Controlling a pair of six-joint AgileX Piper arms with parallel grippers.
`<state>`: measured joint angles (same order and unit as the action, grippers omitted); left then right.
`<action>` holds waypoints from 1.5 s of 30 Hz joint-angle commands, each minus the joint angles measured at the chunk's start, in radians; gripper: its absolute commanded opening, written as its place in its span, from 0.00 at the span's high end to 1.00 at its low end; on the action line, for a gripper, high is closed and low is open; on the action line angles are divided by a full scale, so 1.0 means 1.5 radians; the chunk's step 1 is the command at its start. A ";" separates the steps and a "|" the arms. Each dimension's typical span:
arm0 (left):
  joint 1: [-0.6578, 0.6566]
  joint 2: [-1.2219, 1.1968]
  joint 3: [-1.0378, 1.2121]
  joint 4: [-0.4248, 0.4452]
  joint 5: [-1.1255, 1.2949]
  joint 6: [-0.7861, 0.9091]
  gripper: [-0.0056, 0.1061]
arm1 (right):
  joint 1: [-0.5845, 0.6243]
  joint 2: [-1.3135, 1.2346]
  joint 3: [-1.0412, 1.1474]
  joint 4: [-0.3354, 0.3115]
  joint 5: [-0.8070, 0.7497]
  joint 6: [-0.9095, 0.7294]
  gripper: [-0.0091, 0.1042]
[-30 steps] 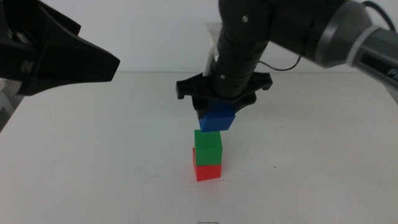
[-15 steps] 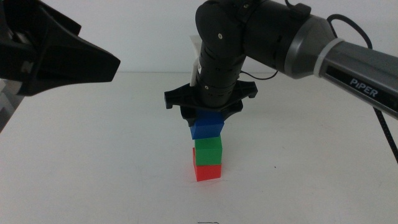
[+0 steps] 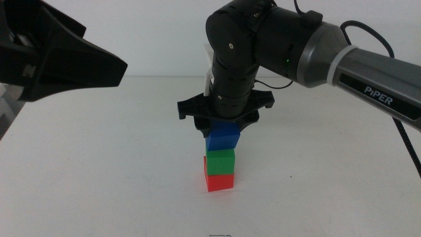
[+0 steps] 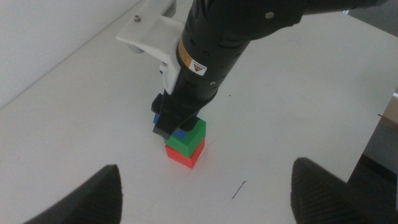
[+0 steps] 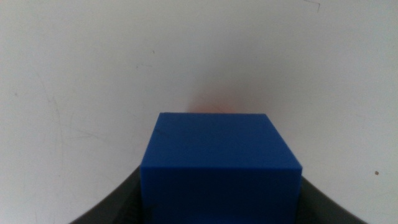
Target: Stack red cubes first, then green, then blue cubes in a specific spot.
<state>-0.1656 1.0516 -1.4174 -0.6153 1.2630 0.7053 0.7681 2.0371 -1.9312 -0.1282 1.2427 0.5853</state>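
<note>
A red cube (image 3: pixel 220 181) rests on the white table with a green cube (image 3: pixel 220 160) stacked on it; both also show in the left wrist view, red cube (image 4: pixel 182 155) under green cube (image 4: pixel 189 139). My right gripper (image 3: pixel 222 129) is shut on the blue cube (image 3: pixel 222 137), whose underside sits at the green cube's top face, nearly centred. In the right wrist view the blue cube (image 5: pixel 219 165) fills the space between the jaws. My left gripper (image 4: pixel 205 193) hangs open high above the table at the left, its body (image 3: pixel 52 52) dark in the middle view.
The white tabletop (image 3: pixel 99 171) surrounds the stack on every side. The right arm (image 3: pixel 316 46) reaches in from the right above the stack. A table edge (image 4: pixel 379 118) shows in the left wrist view.
The right gripper has come left and down with the blue cube, from above and right of the stack to just over the green cube. The left arm has not moved.
</note>
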 commanded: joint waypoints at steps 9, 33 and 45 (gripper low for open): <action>0.000 -0.005 -0.014 -0.034 0.004 -0.005 0.13 | -0.006 -0.023 -0.015 -0.011 0.039 -0.003 0.42; 0.000 -0.005 -0.014 -0.034 0.004 -0.005 0.13 | -0.053 -0.330 0.075 -0.046 0.007 -0.018 0.28; 0.000 -0.005 -0.014 -0.034 0.004 -0.005 0.13 | -0.314 -0.750 0.494 0.098 -0.241 -0.342 0.28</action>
<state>-0.1656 1.0516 -1.4174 -0.6153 1.2630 0.7053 0.3485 0.9886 -1.2108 -0.0145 0.9735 0.1435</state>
